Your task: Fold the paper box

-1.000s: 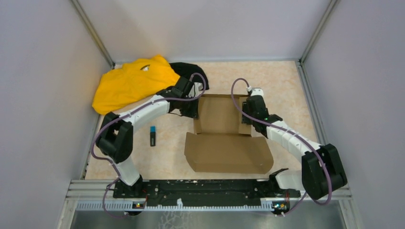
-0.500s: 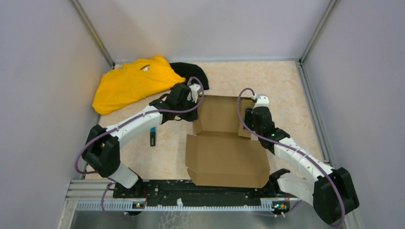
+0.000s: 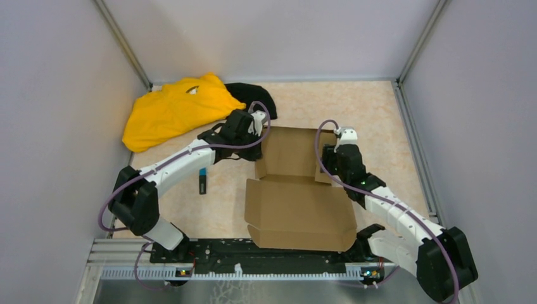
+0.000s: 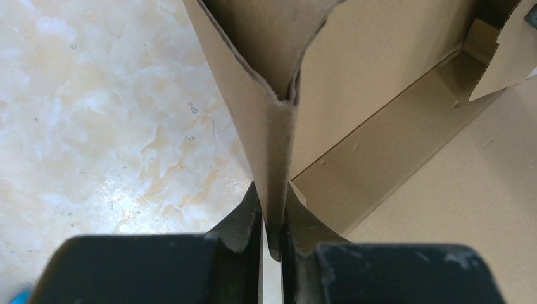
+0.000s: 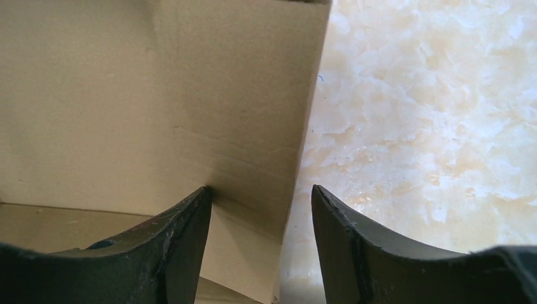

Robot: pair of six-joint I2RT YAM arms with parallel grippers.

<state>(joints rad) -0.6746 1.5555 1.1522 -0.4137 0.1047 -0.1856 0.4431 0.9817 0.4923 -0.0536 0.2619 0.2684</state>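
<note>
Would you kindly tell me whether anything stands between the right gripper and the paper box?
Nothing visible does: the right gripper is open, with the right wall of the paper box in its gap. The left gripper is shut on the opposite wall.

This is a robot lab, a closed test cell rather than a home or a shop. Plain pale panels wall in three sides, held by bare metal posts. The table has a marble-look top. A left arm and a right arm, white and black, are bolted to a metal rail at its near edge.
</note>
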